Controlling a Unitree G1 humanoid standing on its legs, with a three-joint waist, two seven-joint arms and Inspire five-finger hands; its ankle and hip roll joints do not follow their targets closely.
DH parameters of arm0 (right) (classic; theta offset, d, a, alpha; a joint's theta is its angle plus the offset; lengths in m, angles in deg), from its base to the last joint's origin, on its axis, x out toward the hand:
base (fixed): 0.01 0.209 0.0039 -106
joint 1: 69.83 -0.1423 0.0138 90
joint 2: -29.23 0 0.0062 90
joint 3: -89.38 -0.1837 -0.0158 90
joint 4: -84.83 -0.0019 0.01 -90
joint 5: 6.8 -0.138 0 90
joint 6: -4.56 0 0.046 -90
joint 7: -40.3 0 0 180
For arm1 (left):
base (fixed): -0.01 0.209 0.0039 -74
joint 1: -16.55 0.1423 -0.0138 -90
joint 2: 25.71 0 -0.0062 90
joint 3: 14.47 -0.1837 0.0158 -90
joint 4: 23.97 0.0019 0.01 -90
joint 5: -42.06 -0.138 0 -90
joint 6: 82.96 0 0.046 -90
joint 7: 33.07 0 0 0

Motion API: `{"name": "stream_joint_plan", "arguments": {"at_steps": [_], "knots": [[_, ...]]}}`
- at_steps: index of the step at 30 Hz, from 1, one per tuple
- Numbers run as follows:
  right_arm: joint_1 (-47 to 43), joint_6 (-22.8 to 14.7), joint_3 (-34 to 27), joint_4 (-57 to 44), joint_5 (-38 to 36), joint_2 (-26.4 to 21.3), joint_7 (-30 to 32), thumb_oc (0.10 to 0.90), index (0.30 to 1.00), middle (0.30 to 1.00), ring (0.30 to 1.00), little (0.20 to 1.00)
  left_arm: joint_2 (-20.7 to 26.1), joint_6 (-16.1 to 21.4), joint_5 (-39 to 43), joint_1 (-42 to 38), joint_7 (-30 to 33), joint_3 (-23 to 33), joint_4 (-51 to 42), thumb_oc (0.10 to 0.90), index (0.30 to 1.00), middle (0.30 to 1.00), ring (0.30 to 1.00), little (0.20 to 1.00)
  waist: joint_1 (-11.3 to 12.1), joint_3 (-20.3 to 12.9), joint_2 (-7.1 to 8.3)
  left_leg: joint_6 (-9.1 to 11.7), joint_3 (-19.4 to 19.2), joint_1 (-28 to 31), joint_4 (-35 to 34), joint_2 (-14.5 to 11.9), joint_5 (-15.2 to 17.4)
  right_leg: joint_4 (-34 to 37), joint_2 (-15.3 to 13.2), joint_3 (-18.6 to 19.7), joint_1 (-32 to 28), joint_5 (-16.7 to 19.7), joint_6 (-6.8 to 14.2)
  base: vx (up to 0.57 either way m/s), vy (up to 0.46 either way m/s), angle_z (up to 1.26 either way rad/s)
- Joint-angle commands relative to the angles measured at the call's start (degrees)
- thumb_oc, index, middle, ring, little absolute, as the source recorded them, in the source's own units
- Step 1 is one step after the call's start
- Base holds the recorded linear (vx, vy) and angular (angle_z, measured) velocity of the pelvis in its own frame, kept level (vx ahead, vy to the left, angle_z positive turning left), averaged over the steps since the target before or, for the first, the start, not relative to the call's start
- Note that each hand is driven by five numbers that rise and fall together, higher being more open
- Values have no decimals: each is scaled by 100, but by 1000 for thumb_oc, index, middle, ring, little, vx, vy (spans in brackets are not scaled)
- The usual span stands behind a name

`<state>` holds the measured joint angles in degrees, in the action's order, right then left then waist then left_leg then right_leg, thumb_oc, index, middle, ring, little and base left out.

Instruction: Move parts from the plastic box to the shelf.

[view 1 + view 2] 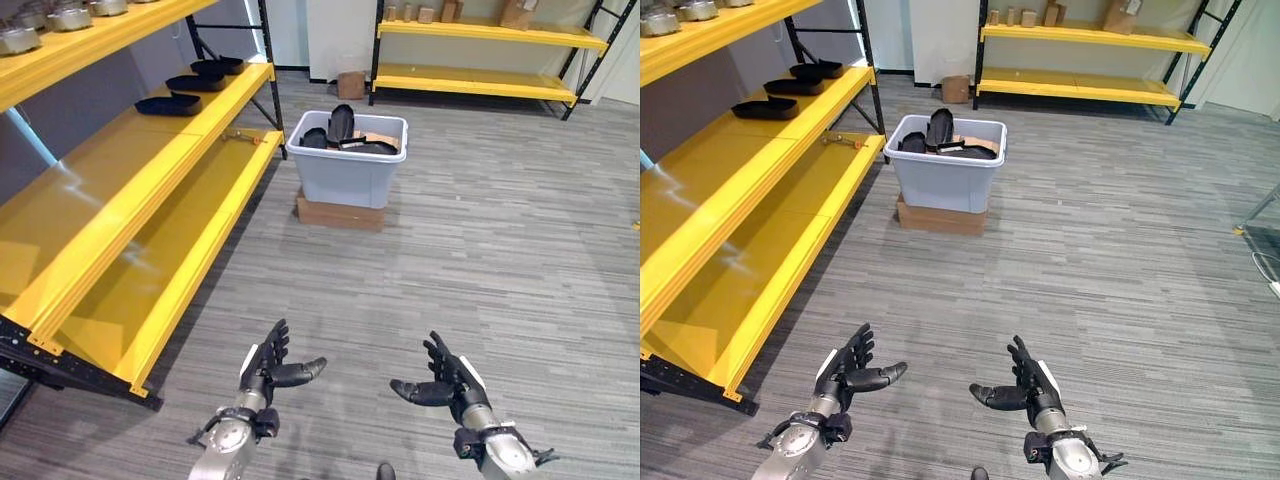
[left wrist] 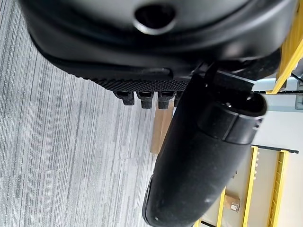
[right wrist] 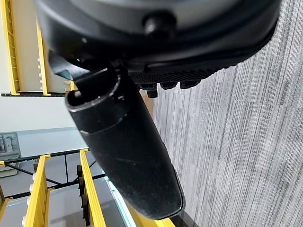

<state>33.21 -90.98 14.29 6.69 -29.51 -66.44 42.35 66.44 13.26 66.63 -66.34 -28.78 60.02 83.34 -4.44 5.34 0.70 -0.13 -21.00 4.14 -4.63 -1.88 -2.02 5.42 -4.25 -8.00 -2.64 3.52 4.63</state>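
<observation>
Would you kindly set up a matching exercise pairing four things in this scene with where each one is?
Things:
1. plastic box
2. black parts
3. left hand
4. small carton

Places:
A. on the yellow shelf
B. on a flat cardboard box
C. on the floor by the far rack
D. open above the carpet

Pairs: 1-B, 2-A, 3-D, 4-C

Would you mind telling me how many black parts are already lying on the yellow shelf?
3, in a row at the far end of the middle shelf: nearest, middle, farthest. Others may be hidden.
</observation>
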Motion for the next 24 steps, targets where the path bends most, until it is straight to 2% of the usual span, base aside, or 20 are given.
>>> {"name": "stream_joint_plan", "arguments": {"at_steps": [1, 12, 17, 19, 20, 22, 24], "knots": [[-421, -560, -169, -468, -170, -53, -10, 900, 1000, 1000, 1000, 1000, -49, 511, 183, -520, -60, 179, -245, 900, 1000, 1000, 1000, 1000, 47, -166, 99, 533, 214, 258, -37, -470, -160, -42, -251, -61, 41, 312, 408, 0, 0, 0], [-408, -509, -162, -492, -233, -52, -31, 900, 1000, 1000, 1000, 1000, -27, 497, 126, -522, -28, 199, -273, 900, 1000, 1000, 1000, 1000, 53, -158, 109, 525, 241, 340, -37, -468, -127, -42, -244, -114, -87, 274, 371, 1, 1, 1], [-450, -518, -184, -487, -254, -53, -33, 900, 1000, 1000, 1000, 1000, -17, 514, 135, -557, 1, 200, -276, 900, 1000, 1000, 1000, 1000, 34, -69, 106, 480, 226, 414, -37, -489, -107, -419, -238, -61, 58, 134, 310, 0, 0, 0], [-505, -522, -183, -488, -302, -63, -17, 900, 1000, 1000, 1000, 1000, 2, 526, 163, -599, 15, 202, -285, 900, 1000, 1000, 1000, 1000, 58, -3, 139, 454, 208, 413, 47, -466, -110, -551, -248, -19, 120, 69, 291, -17, 3, -2], [-564, -534, -172, -471, -341, -82, -21, 900, 1000, 1000, 1000, 1000, 17, 537, 199, -623, 15, 184, -291, 900, 1000, 1000, 1000, 1000, 84, 60, 196, 438, 229, 257, 427, -458, 18, -647, -290, 0, 150, 45, 277, -22, -2, -3], [-650, -550, -158, -457, -378, -85, 5, 900, 1000, 1000, 1000, 1000, 41, 553, 247, -652, 12, 153, -318, 900, 1000, 1000, 1000, 1000, 112, 133, 237, 399, 285, 80, 768, -447, 167, -787, -336, 33, 220, -3, 277, -39, 14, -3], [-692, -554, -152, -444, -397, -83, 7, 900, 1000, 1000, 1000, 1000, 46, 556, 262, -666, 18, 149, -323, 900, 1000, 1000, 1000, 1000, 117, 150, 239, 381, 301, 24, 838, -442, 216, -853, -358, 36, 264, -20, 283, -27, 32, -2]]}}
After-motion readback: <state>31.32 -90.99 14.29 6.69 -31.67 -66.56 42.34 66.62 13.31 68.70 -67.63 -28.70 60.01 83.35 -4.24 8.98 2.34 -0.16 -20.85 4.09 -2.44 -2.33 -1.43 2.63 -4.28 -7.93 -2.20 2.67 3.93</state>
